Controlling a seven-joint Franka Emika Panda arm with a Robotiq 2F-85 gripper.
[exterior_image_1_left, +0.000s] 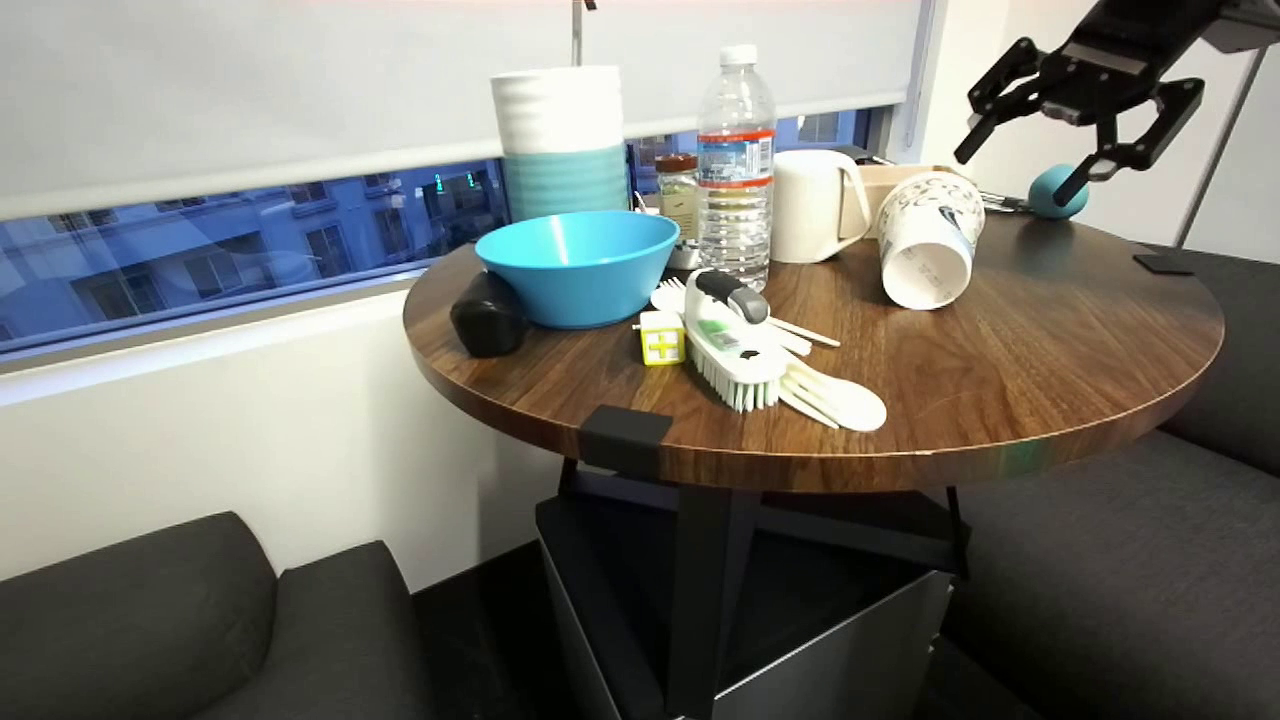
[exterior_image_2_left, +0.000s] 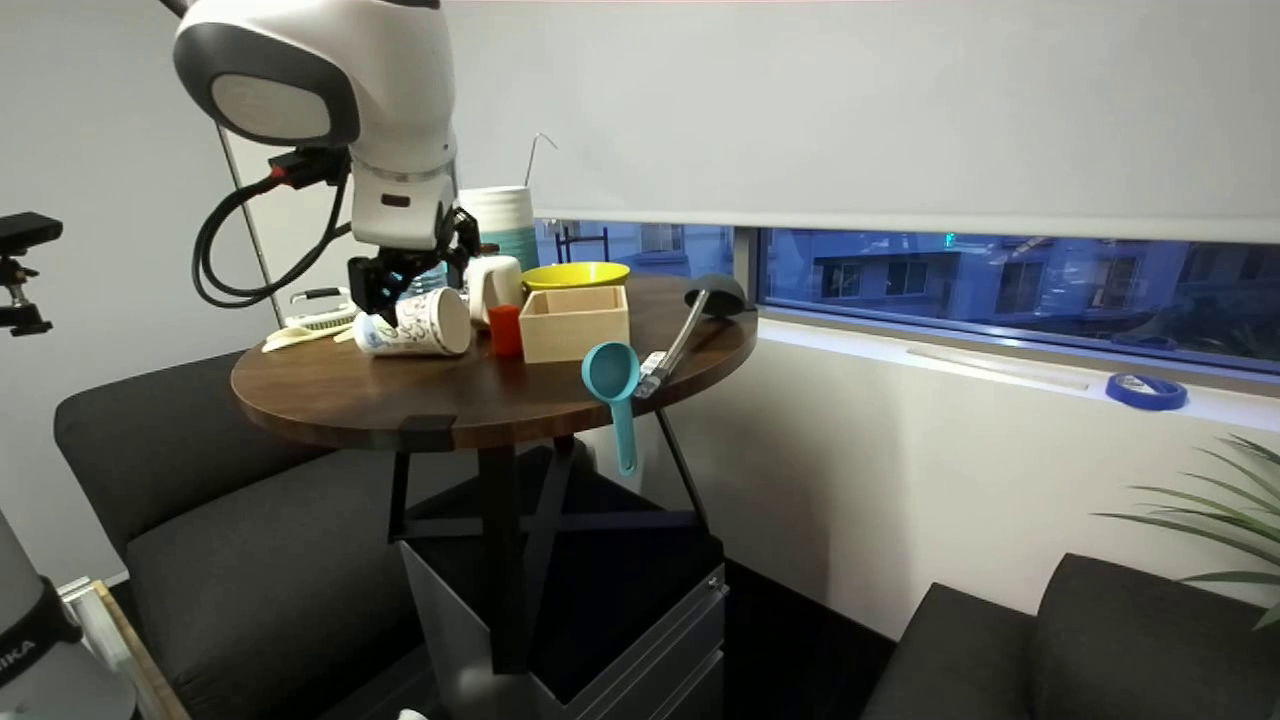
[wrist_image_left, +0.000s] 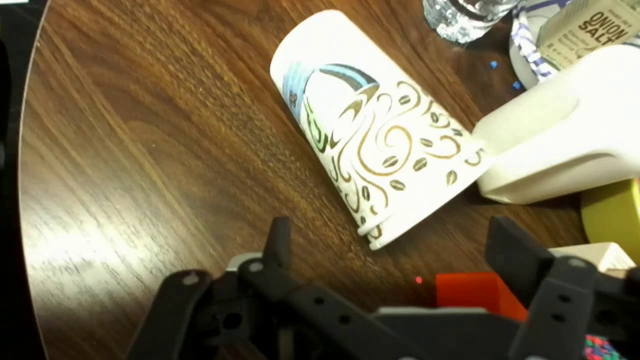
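My gripper (wrist_image_left: 395, 245) stands open above the wooden table (exterior_image_1_left: 1080, 330), nothing between its fingers. Nearest to it is a white paper cup (wrist_image_left: 370, 135) with coffee-bean swirls, lying on its side; a doubled rim suggests a second cup nested with it. In the wrist view the cup lies just ahead of the fingertips, its rim end toward them. A white mug (wrist_image_left: 550, 140) with a handle is beside that rim; whether they touch I cannot tell. Partly behind one finger shows an orange-red block (wrist_image_left: 467, 290). The gripper (exterior_image_1_left: 1018, 170) hangs above table height in an exterior view.
Around the cup stand a water bottle (exterior_image_1_left: 737, 210), an onion salt jar (wrist_image_left: 590, 40), a wooden box (exterior_image_2_left: 575, 325) and a yellow bowl (exterior_image_2_left: 575, 275). Farther off are a blue bowl (exterior_image_1_left: 580, 270), a brush (exterior_image_1_left: 735, 345) and a tall canister (exterior_image_1_left: 560, 130). A turquoise scoop (exterior_image_2_left: 612, 372) overhangs the edge.
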